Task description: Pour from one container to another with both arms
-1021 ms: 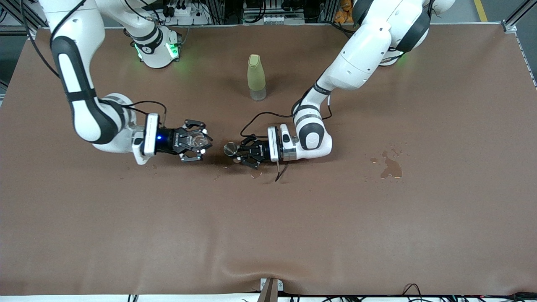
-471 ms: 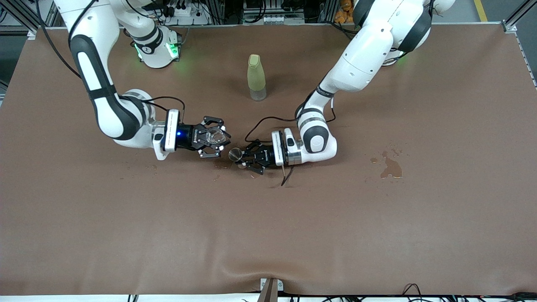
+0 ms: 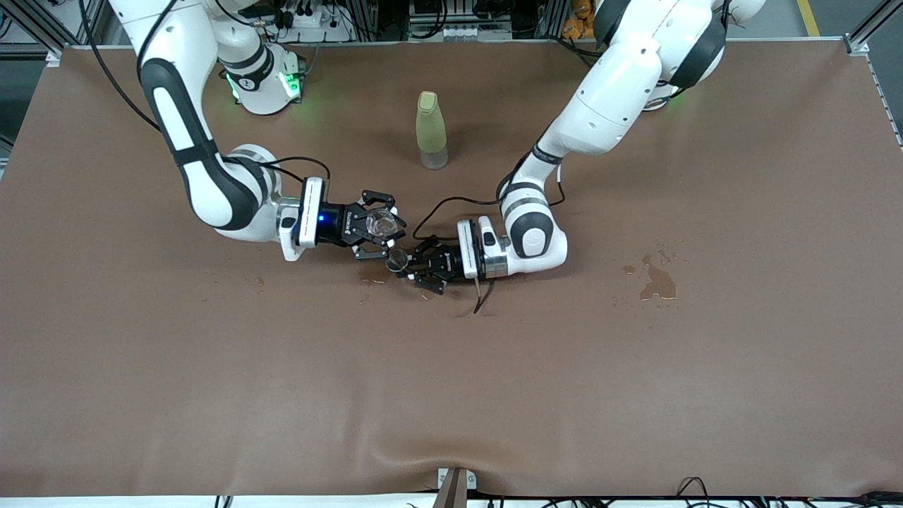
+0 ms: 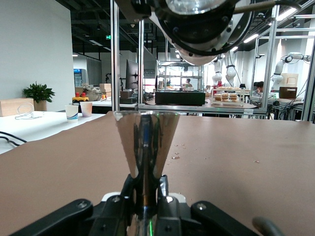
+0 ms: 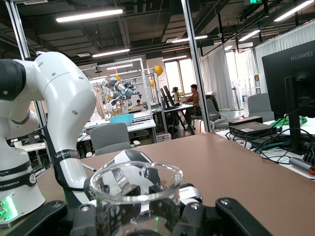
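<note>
Since the earlier frames the right hand (image 3: pixel 379 226) has swung toward the middle of the surface (image 3: pixel 451 395), bringing its clear glass cup (image 3: pixel 381 224) almost against the left hand (image 3: pixel 413 263). Both hands hang above the brown surface. The right hand is pinched on the clear glass cup (image 5: pixel 137 194), which stands upright in its grip. The left hand is pinched on the stem of a metal cone cup (image 4: pixel 146 147), whose round mouth (image 3: pixel 396 260) sits just beside the glass. A pale green bottle (image 3: pixel 430 130) stands upright, farther from the front camera than both hands, clear of them. A wet spill (image 3: pixel 658 282) lies well apart, toward the left arm's end
</note>
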`<control>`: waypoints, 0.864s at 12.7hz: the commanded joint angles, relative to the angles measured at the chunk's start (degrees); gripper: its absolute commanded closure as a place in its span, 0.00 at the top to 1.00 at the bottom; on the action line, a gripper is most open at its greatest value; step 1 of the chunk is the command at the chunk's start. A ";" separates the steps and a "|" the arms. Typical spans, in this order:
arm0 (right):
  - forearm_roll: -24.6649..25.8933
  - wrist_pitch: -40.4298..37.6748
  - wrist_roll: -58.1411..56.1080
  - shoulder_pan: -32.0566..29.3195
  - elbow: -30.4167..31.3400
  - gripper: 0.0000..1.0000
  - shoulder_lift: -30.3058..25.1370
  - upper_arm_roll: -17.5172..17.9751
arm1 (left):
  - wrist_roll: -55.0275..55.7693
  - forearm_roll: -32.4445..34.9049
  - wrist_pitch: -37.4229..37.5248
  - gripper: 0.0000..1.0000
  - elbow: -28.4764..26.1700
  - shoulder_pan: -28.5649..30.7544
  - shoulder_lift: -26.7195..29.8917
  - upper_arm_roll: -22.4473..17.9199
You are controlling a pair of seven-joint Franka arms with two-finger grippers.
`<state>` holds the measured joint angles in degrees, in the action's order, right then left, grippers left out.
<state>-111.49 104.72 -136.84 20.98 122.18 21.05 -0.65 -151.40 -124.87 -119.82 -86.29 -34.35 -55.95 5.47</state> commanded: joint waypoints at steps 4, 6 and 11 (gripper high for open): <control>-4.16 -0.04 -5.97 0.90 4.82 0.00 -0.57 1.08 | -1.00 -0.29 -0.42 0.00 0.25 -0.01 0.14 0.06; -4.96 0.04 -6.86 0.90 5.35 0.00 -0.31 1.96 | -0.91 -0.81 -0.42 0.00 0.42 -0.01 0.23 0.06; -6.19 1.53 -7.22 0.91 5.35 0.00 0.84 2.31 | -0.91 -1.08 -0.42 0.00 0.43 -0.01 0.32 0.06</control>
<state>-115.71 105.11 -143.45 21.29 127.20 21.98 1.67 -151.40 -124.87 -119.82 -86.04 -34.33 -55.95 5.47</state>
